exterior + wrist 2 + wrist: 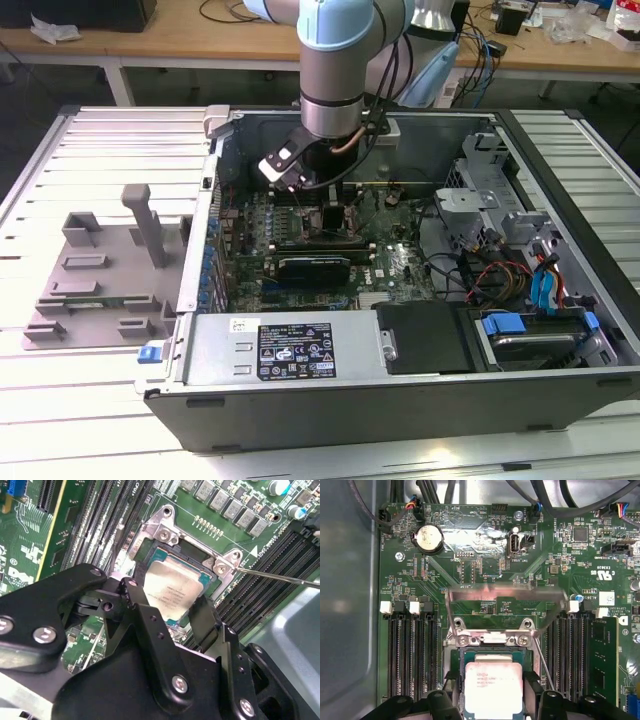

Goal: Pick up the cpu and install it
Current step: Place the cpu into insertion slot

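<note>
The cpu, a small square chip with a silvery top, lies level in the open black socket frame on the green motherboard. My gripper reaches down into the computer case, and its black fingers stand part open at two opposite sides of the chip. The socket's metal bracket stands flipped up behind the chip. The thin lever rod sticks out sideways from the socket.
Memory slots flank the socket on both sides. A long black expansion card sits nearer the case front, beside the power supply. A grey plastic tray lies at the exterior view's left. Drive bays and cables crowd the right.
</note>
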`<control>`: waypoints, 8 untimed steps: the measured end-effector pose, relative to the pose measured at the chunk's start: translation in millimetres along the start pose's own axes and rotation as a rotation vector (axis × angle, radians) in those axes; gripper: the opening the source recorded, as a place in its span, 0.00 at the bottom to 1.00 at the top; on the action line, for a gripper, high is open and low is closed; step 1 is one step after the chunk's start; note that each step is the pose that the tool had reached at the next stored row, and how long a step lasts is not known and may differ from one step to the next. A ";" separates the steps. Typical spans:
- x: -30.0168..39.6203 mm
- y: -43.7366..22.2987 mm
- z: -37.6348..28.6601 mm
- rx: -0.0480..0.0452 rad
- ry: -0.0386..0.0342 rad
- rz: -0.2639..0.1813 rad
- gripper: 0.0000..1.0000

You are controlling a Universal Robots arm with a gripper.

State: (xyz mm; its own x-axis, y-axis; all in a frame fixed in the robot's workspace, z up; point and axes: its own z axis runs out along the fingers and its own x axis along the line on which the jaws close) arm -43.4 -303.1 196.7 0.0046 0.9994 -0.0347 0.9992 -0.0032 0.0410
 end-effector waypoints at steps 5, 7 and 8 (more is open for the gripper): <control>-0.1 0.1 -2.9 0.0000 0.0003 0.000 0.62; -0.1 0.2 -3.9 -0.0002 0.0014 0.000 0.62; -0.2 0.1 -4.0 0.0000 0.0014 0.000 0.62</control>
State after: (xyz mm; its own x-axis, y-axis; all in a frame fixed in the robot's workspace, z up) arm -43.5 -303.2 200.7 0.0046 0.9994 -0.0333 0.9992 -0.0033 0.0410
